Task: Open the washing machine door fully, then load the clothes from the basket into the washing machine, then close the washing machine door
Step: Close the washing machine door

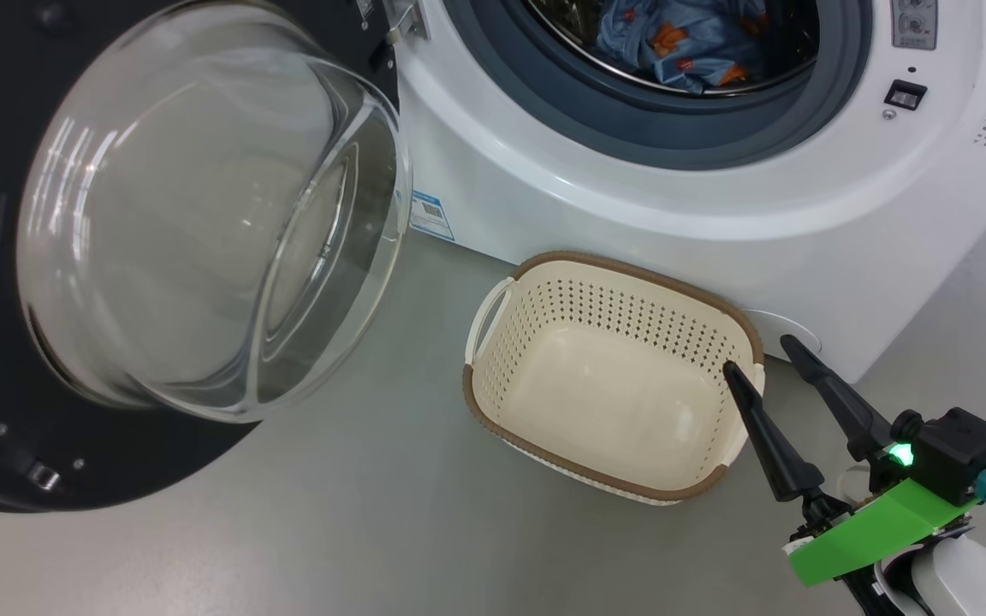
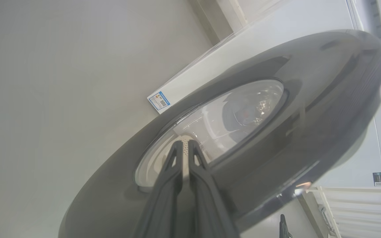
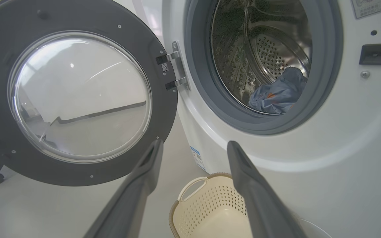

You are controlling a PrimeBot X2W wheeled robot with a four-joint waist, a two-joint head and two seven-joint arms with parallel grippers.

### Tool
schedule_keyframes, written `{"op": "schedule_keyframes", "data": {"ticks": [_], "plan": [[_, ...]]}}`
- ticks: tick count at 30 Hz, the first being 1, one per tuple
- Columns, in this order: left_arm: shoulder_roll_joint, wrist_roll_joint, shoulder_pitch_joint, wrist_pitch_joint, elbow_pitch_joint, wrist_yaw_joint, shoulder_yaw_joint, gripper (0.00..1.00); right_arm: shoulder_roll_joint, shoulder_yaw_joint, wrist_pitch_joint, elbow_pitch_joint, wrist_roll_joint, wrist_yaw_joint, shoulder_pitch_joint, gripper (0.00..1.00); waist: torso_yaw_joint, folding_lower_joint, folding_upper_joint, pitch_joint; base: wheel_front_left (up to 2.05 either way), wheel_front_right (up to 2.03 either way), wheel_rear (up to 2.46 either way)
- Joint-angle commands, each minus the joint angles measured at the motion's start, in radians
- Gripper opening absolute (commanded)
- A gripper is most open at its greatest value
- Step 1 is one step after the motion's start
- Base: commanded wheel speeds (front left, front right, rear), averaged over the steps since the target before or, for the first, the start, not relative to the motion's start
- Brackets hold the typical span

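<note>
Black-rimmed and wide open, the door [image 1: 202, 214] hangs on its hinge off the left side of the washer [image 1: 630, 205]. Its clear glass bowl bulges out at the washer's front left.

The left gripper [image 2: 184, 142] is at the door's outer face, the side turned away from the washer's opening. Its two fingers are pressed together and point at the window. I cannot tell whether the tips touch the door.

A blue label [image 1: 431, 214] is stuck low on the washer's front, near its left corner. Right of it, the basket [image 1: 604, 312] stands on the grey floor [image 1: 330, 513], close against the washer's base and below the opening, with its bare cream bottom showing.

The clothes [image 1: 681, 43] lie inside the washer, a light blue heap with orange-brown print. They sit at the bottom of the steel drum [image 3: 270, 49], behind the grey gasket [image 1: 527, 85].

The right gripper [image 1: 758, 355] hangs in front of the washer's lower right, by the basket's right rim. Its fingers are spread wide with nothing between them and point toward the washer. A green light [image 1: 901, 454] glows at the gripper's base.
</note>
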Motion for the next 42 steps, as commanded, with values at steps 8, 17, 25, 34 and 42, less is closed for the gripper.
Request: {"op": "schedule_keyframes", "data": {"ticks": [8,17,25,34,42], "plan": [[0.054,-0.028,0.044,0.055,-0.105,-0.004,0.021,0.0,-0.001,-0.01,-0.008,-0.031,-0.011,0.007,0.024,1.0,-0.008,0.0,0.0,-0.024,0.0,0.0,0.0],[0.045,-0.044,0.093,0.095,-0.229,-0.004,0.013,0.0,0.013,-0.036,-0.008,-0.037,-0.013,0.007,0.046,1.0,-0.03,0.0,0.0,-0.056,0.0,0.0,0.0],[0.02,-0.062,0.142,0.13,-0.358,-0.004,-0.004,0.0,0.022,-0.059,-0.008,-0.044,-0.017,0.007,0.071,1.0,-0.058,0.0,0.0,-0.077,0.0,0.0,0.0],[-0.004,-0.083,0.191,0.165,-0.478,-0.002,-0.021,0.0,0.031,-0.079,-0.008,-0.05,-0.019,0.007,0.094,1.0,-0.098,0.0,0.0,-0.102,0.0,0.0,0.0],[-0.033,-0.091,0.219,0.189,-0.585,0.0,-0.051,0.0,0.044,-0.084,-0.008,-0.053,-0.019,0.007,0.104,1.0,-0.131,0.0,0.0,-0.117,0.0,0.0,0.0]]}}
